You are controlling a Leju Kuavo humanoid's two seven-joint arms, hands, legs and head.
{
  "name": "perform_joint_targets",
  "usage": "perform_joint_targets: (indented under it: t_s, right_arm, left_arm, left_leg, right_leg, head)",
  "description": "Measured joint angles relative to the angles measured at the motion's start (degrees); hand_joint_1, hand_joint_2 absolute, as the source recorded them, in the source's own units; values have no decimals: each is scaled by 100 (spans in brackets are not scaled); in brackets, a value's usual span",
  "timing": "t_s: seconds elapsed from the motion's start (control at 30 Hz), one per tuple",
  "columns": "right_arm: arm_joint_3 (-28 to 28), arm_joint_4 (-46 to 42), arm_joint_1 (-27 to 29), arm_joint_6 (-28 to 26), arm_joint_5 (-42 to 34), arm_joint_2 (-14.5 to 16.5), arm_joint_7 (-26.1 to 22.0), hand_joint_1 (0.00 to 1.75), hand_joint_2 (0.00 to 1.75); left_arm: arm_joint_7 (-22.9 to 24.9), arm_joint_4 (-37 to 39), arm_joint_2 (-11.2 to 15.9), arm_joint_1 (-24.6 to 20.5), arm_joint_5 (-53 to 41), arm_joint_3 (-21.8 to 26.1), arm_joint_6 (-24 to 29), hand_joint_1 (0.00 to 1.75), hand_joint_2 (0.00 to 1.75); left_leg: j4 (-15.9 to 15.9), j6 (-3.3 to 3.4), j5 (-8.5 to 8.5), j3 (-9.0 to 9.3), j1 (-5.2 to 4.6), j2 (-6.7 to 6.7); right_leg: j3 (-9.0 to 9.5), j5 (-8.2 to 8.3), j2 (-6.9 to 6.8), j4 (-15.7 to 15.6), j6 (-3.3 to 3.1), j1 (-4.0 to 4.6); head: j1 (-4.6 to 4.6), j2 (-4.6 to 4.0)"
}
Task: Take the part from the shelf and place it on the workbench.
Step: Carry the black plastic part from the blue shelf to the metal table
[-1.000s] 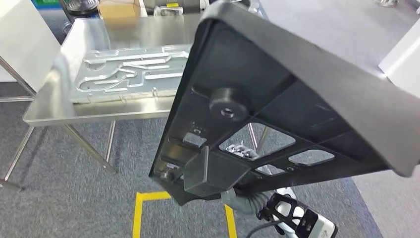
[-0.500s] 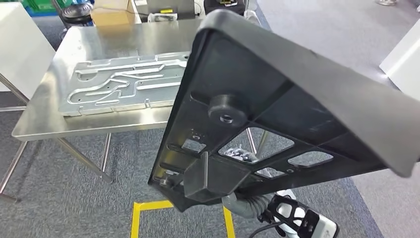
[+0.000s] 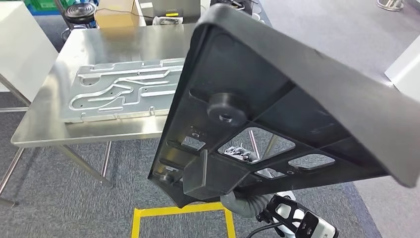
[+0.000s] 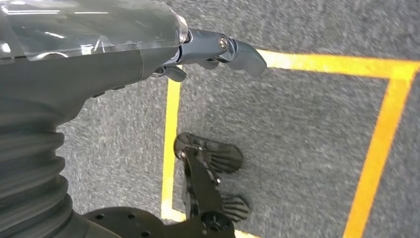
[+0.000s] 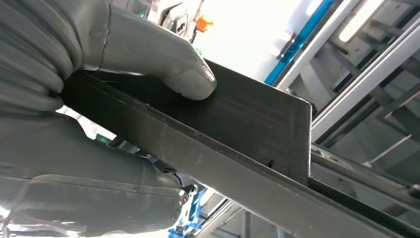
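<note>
1. Already off the shelf: the black part (image 3: 277,99) is up in the air, tilted, underside showing ribs, cut-outs and a round boss.
2. Right hand (image 5: 99,99) is clamped on the part's near lower edge, thumb (image 5: 168,64) pressed flat on one face, the rest of the hand wrapped under the other. Grip reads as solid, as far as I can judge.
3. Left hand (image 4: 218,49) hangs at the robot's side over grey carpet with yellow floor tape (image 4: 376,129). It's holding nothing, fingers loosely extended.
4. Steel tabletop (image 3: 124,44) sits ahead and to the left, well apart from the part. A machined aluminium plate (image 3: 124,94) lies on its near half; the far half looks bare.
5. Status: pick done, carry under way, placement not yet done.
6. Left to do, I'd say: close in on the tabletop, level the part, set it down beside the plate, let go.
</note>
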Motion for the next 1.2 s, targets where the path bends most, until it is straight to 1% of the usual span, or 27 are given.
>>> perform_joint_targets:
  t_s: [0.07, 0.13, 0.17, 0.2, 0.23, 0.3, 0.33, 0.37, 0.4, 0.43, 0.47, 0.5, 0.53, 0.6, 0.67, 0.7, 0.73, 0.8, 0.83, 0.87, 0.9, 0.97, 1.0, 1.03, 1.07, 1.17, 1.2]
  right_arm:
    - [1, -3, -4, -6, 9, 0, 0, 175, 175]
    - [1, -26, -3, -10, 21, 1, 0, 175, 175]
    - [1, -42, -8, -14, 28, 1, 0, 175, 175]
    - [1, -60, -11, -19, 38, 3, 0, 175, 175]
    - [1, -70, -11, -24, 51, 3, 0, 175, 175]
    - [1, -81, 1, -32, 82, 5, 0, 175, 175]
    - [1, -83, 11, -35, 93, 4, 0, 175, 175]
    - [1, -83, 18, -38, 99, 4, 0, 175, 175]
    - [1, -84, 21, -41, 101, 4, 0, 175, 175]
    - [1, -87, 21, -43, 101, 4, 0, 175, 175]
    - [1, -91, 20, -44, 101, 5, 0, 175, 175]
    - [1, -94, 20, -45, 103, 5, 0, 175, 175]
    - [1, -96, 20, -48, 104, 5, 0, 175, 175]
    - [1, -101, 20, -53, 108, 5, 0, 175, 175]
    - [1, -127, 19, -63, 116, 5, 0, 175, 175]
    - [2, -142, 17, -72, 127, 5, 0, 175, 175]
    - [2, -155, 21, -86, 142, 4, 0, 175, 175]
    - [3, -162, 64, -110, 182, 0, 0, 175, 175]
    - [3, -164, 106, -118, 205, -3, 0, 175, 175]
    - [3, -171, 148, -124, 228, -8, 0, 175, 175]
    - [3, -187, 188, -132, 255, -12, 0, 175, 175]
    - [3, -237, 243, -150, 304, -17, 0, 175, 175]
    - [3, -265, 264, -159, 326, -18, 0, 175, 175]
    - [3, -288, 285, -169, 345, -19, 0, 175, 175]
    - [3, -314, 308, -180, 361, -20, 0, 175, 175]
    - [2, -379, 349, -221, 424, -23, 0, 175, 175]
    - [-9, -391, 340, -237, 434, -22, 0, 175, 175]
  left_arm:
    - [4, 0, 2, -14, -6, -1, -2, 0, 175]
    - [7, 0, 4, -27, -18, -5, -3, 0, 175]
    - [5, 1, 3, -37, -26, -8, -7, 0, 175]
    - [4, 1, 2, -46, -33, -10, -11, 0, 175]
    - [4, 2, 2, -52, -38, -13, -15, 0, 175]
    - [8, 2, 4, -53, -43, -15, -19, 0, 175]
    - [11, 2, 5, -47, -44, -15, -19, 0, 175]
    - [14, 2, 5, -41, -44, -15, -19, 0, 175]
    - [16, 2, 5, -37, -44, -15, -19, 0, 175]
    - [16, 2, 5, -36, -45, -15, -19, 0, 175]
    - [16, 2, 8, -36, -45, -16, -19, 0, 175]
    - [16, 2, 11, -40, -46, -16, -19, 0, 175]
    - [17, 2, 15, -45, -46, -17, -18, 0, 175]
    - [18, 2, 21, -54, -46, -18, -17, 0, 175]
    - [18, 2, 17, -55, -46, -19, -19, 0, 175]
    - [17, 2, 16, -56, -46, -19, -22, 0, 175]
    - [16, 2, 13, -58, -46, -20, -27, 0, 175]
    - [16, 2, 14, -61, -50, -20, -40, 0, 175]
    - [17, 2, 14, -57, -54, -20, -46, 0, 175]
    - [18, 2, 14, -50, -58, -20, -51, 0, 175]
    - [17, 2, 13, -42, -63, -21, -56, 0, 175]
    - [11, 2, 12, -28, -66, -23, -63, 0, 175]
    - [5, 2, 13, -31, -68, -24, -66, 0, 175]
    - [1, 2, 15, -34, -70, -24, -68, 0, 175]
    - [-5, 2, 17, -36, -73, -24, -72, 0, 175]
    - [-19, 2, 27, -42, -65, -24, -81, 0, 175]
    - [-28, 2, 28, -45, -58, -24, -87, 0, 175]
  left_leg:
    - [-15, -73, -46, 2, -5, 7]
    - [-47, -137, -89, 56, 11, 18]
    - [33, -165, -147, 55, 19, 22]
    - [255, -194, -259, -24, 25, 24]
    - [617, -215, -413, -196, 32, 25]
    - [1489, -248, -704, -707, 32, 26]
    - [1735, -248, -707, -907, 31, 26]
    - [1746, -237, -573, -1000, 30, 26]
    - [1522, -213, -320, -981, 26, 26]
    - [1130, -177, -2, -877, 16, 26]
    - [739, -133, 248, -745, -6, 25]
    - [412, -93, 404, -629, -29, 26]
    - [217, -61, 463, -562, -49, 27]
    - [95, -23, 416, -523, -66, 28]
    - [19, 23, 401, -455, -30, 27]
    - [-27, 48, 395, -402, -10, 26]
    - [-58, 71, 382, -352, 4, 27]
    - [-70, 99, 331, -288, 1, 27]
    - [-70, 104, 296, -251, 0, 24]
    - [-69, 101, 259, -208, 0, 20]
    - [-69, 92, 214, -147, 0, 15]
    - [-69, 57, 112, -20, 0, 8]
    - [-60, 26, 59, 24, -11, 5]
    - [-57, -6, 20, 42, -15, 5]
    - [-60, -43, -12, 47, -19, 7]
    - [-51, -138, -87, 91, -13, 22]
    - [82, -166, -162, 49, -6, 26]
  right_leg:
    - [30, -68, 14, -90, -68, 35]
    - [72, -98, 26, -122, -140, 28]
    - [120, -113, 23, -154, -177, 17]
    - [176, -133, 15, -185, -209, 4]
    - [223, -159, 7, -201, -232, 2]
    - [306, -228, 1, -209, -260, 13]
    - [350, -265, 7, -208, -265, 22]
    - [404, -306, 15, -208, -267, 31]
    - [470, -351, 23, -208, -266, 40]
    - [541, -400, 29, -209, -262, 47]
    - [601, -448, 32, -209, -249, 59]
    - [635, -486, 39, -206, -229, 68]
    - [646, -514, 44, -207, -204, 73]
    - [643, -543, 51, -222, -145, 77]
    - [664, -611, 42, -187, -81, 77]
    - [622, -686, 36, -60, -51, 77]
    - [479, -811, 32, 227, -23, 65]
    - [-19, -1072, 28, 1036, 22, 36]
    - [-266, -1109, 27, 1360, 43, 20]
    - [-411, -1028, 26, 1473, 56, 7]
    - [-432, -805, 23, 1328, 62, -4]
    - [-202, -253, 12, 592, 39, -16]
    - [-65, -69, 6, 220, 14, -7]
    - [16, -1, 3, 5, -17, 5]
    - [54, -12, 6, -90, -55, 20]
    - [97, -73, 31, -143, -158, 22]
    - [137, -88, 28, -169, -193, 11]
  head:
    - [-1, 0]
    - [-1, 0]
    - [-2, 0]
    - [-2, 0]
    - [-2, 0]
    - [-3, 0]
    - [-3, 0]
    - [-3, 0]
    - [-3, 0]
    - [-3, 0]
    - [-2, 0]
    - [-2, 0]
    - [-2, 0]
    - [-3, 0]
    - [-2, 0]
    - [-2, 0]
    - [-2, 0]
    - [-1, 0]
    - [-1, 0]
    - [-1, 0]
    - [-1, 0]
    - [-1, 0]
    - [-1, 0]
    - [-1, 0]
    - [-1, 0]
    - [-1, 0]
    - [-1, 0]
